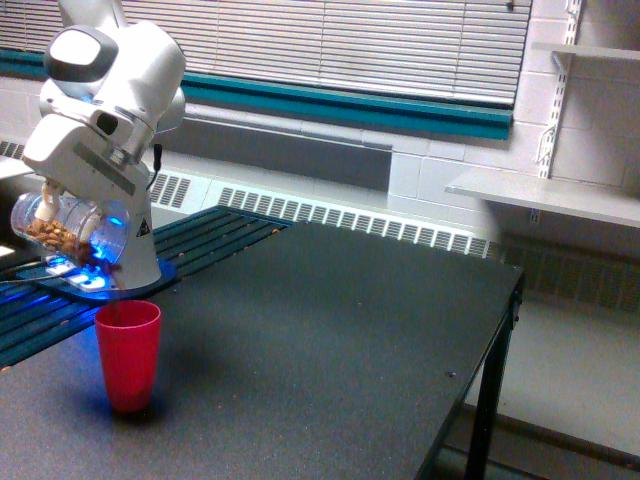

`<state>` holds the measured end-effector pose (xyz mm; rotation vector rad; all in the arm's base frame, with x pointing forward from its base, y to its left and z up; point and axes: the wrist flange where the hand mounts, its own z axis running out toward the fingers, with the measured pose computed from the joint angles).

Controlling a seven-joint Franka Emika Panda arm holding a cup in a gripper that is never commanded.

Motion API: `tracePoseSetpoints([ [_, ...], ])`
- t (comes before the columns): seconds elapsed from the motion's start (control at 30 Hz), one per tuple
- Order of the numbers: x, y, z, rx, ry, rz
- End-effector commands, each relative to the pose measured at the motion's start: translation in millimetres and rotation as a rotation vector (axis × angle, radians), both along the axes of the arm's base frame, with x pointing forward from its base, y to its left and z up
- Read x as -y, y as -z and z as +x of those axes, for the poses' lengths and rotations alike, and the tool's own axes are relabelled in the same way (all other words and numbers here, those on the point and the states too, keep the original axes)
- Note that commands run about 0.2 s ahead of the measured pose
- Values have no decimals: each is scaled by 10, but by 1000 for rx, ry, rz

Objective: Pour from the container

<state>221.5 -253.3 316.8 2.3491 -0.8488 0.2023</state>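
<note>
while pincer (62, 205) grips tilted container (68, 232), red cup (128, 354) stands below.

Table top (330, 330): bare from the red cup (128, 355) across to the exterior view's right edge; open passage over that whole span. Red cup stands upright near the front corner on the exterior view's left. Directly above it, the tilted clear container (68, 232) held by the gripper (75, 205) blocks access from overhead. White robot base (135, 255) stands just behind the cup, closing the rear. Wall shelves (545, 190) lie well apart, beyond the table
</note>
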Motion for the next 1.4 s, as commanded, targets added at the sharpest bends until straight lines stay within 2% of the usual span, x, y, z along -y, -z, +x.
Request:
tracePoseSetpoints([
  [0.03, -21, 47, -20, -39, -41, -1],
  [0.67, -14, 65, -55, -90, -93, -11],
  [0.87, 5, 40, -61, -110, -111, -26],
  [1.03, 14, 56, -113, -115, -87, -37],
  [1.4, 9, 37, -139, -127, -91, -39],
])
